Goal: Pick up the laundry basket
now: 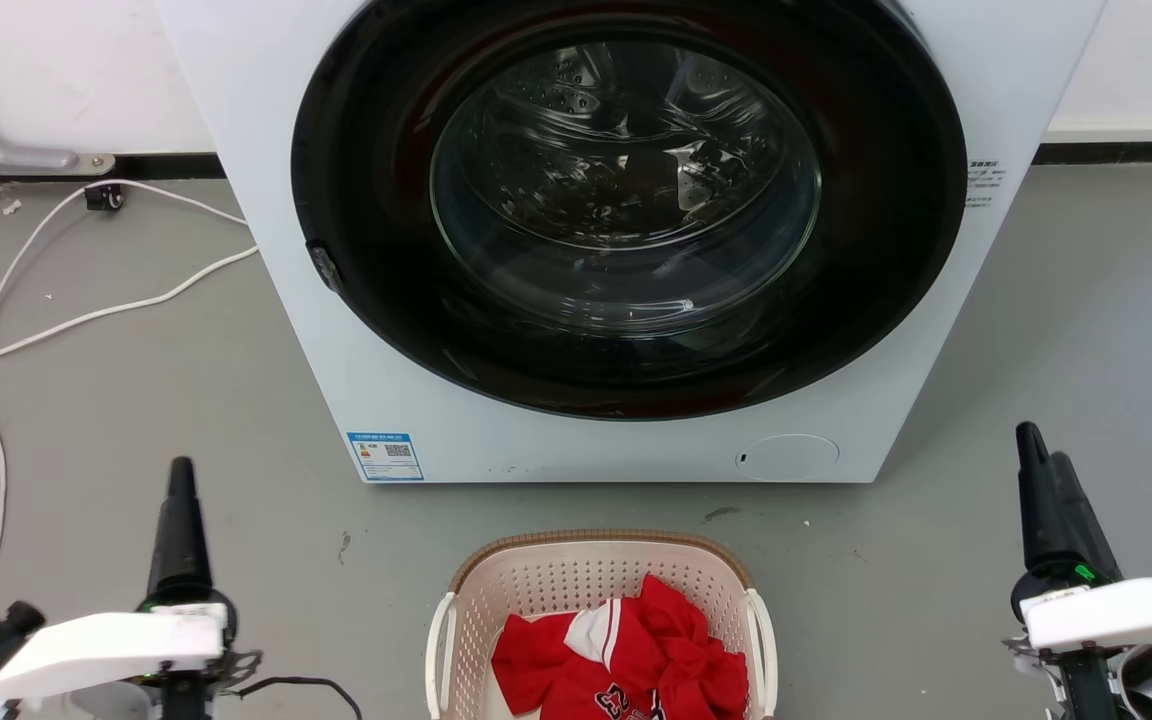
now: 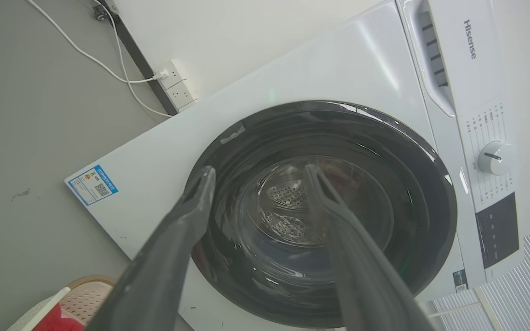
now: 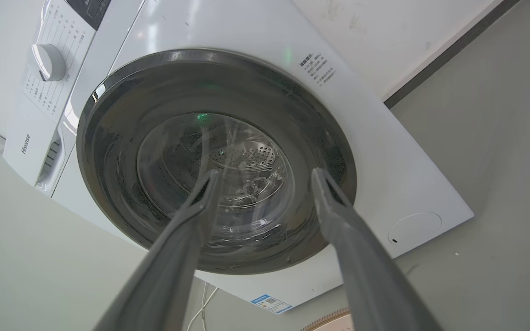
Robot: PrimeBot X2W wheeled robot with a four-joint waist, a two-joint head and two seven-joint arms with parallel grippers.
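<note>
Hands first: left hand [image 1: 181, 472] sits lower left in head view and right hand [image 1: 1044, 447] lower right, both pointing up-frame at the washer [image 1: 266, 330]. In each wrist view my fingers are spread with a wide gap, and the door [image 1: 626, 210] shows between them.

Next out, basket [image 1: 536, 585] stands upright on the floor [image 1: 936, 560] at bottom centre of head view. It is between my hands and well apart from both, with its near edge cut off by the frame. It has white loop handles [image 1: 441, 640] on the left and right sides and a brown rim along the far edge. Inside is a crumpled red garment [image 1: 626, 655] with white trim. Left wrist view catches a basket corner at lower left; right wrist view catches a sliver of rim at the bottom.

Beyond it, near but not touching, is the washer. Its round dark door is shut, and the steel drum [image 1: 576, 90] shows through the glass. There is a blue sticker [image 1: 385, 456] at the lower left corner and a dial [image 2: 495, 157] on the panel. Farther back left, a white cable [image 1: 86, 318] runs across the floor to a wall socket [image 2: 177, 87].
</note>
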